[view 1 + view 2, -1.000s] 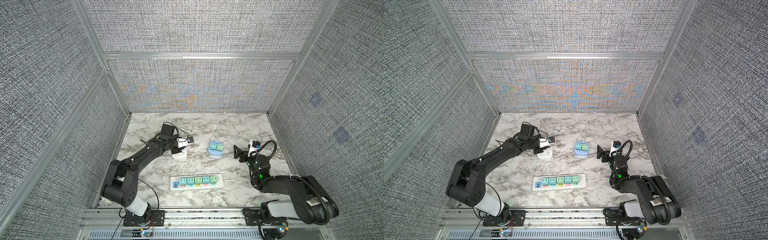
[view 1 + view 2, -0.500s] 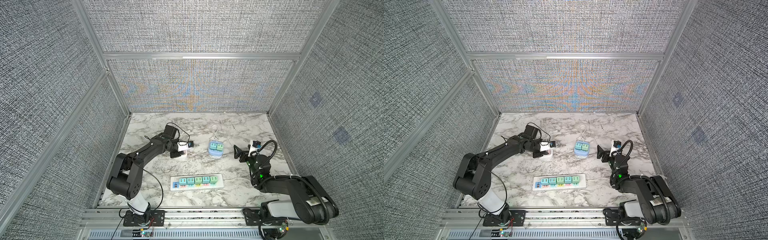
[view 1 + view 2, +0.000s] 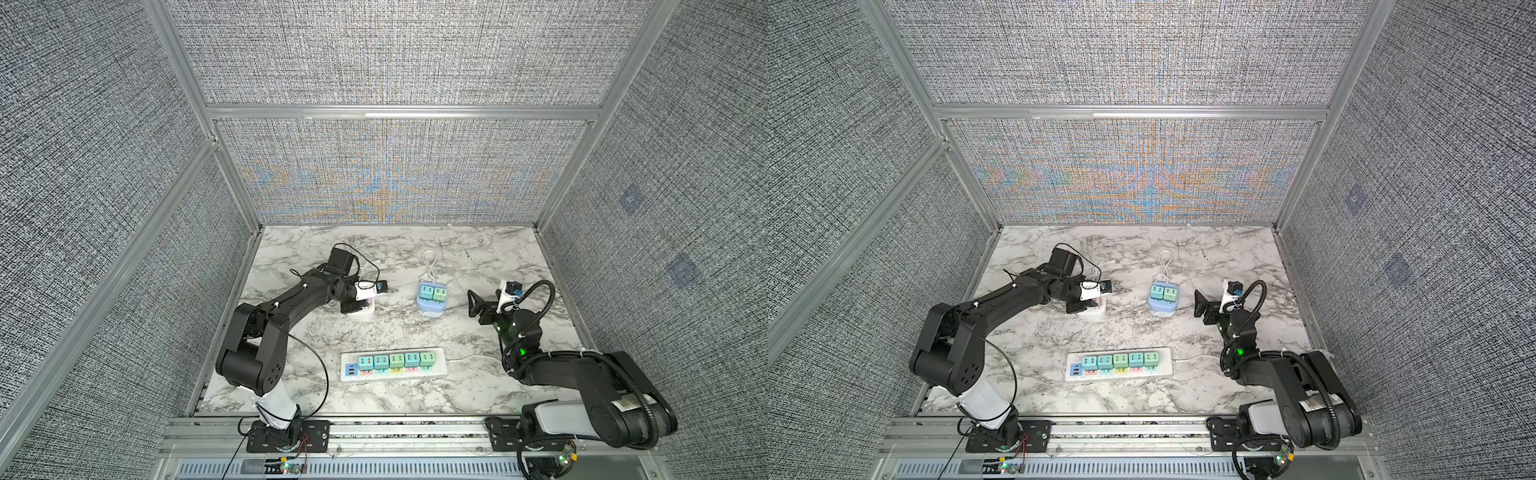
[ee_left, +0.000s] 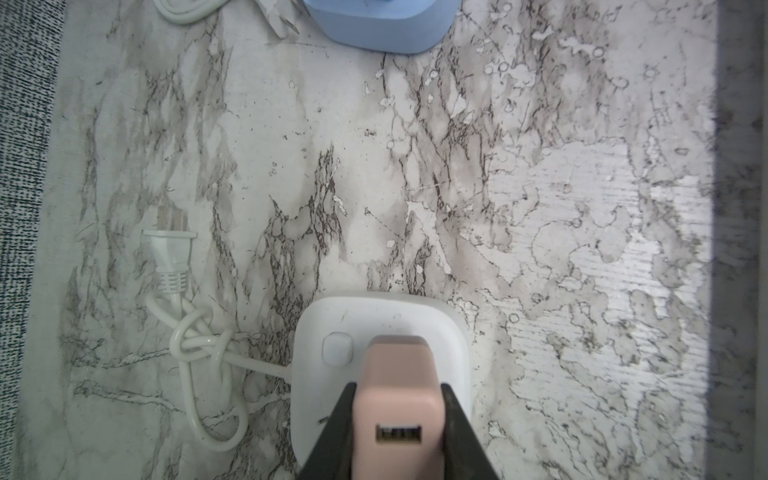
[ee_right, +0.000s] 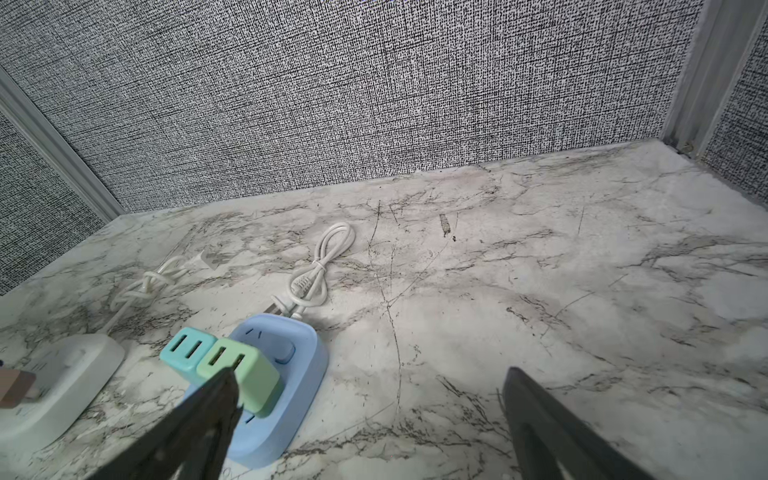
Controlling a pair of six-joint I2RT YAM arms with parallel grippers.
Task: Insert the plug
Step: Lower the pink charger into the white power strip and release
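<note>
Grey-veined marble surface (image 4: 415, 166): my left hand (image 4: 397, 388) clamps a pale pink plug (image 4: 395, 365), USB port showing, on the white socket cube (image 4: 311, 395); my right hand (image 5: 370, 374) gapes wide.

Both top views are lit brightly and evenly from above; only soft shadows are cast on the marble surface (image 3: 478, 257). Coloured moiré is seen across the back wall panel (image 3: 386, 174). In the left wrist view glare is spread over the surface, and the pink plug (image 4: 395, 386) is rendered slightly soft. The fingers (image 5: 195, 419) of the right gripper (image 5: 370, 374) are blurred.
</note>
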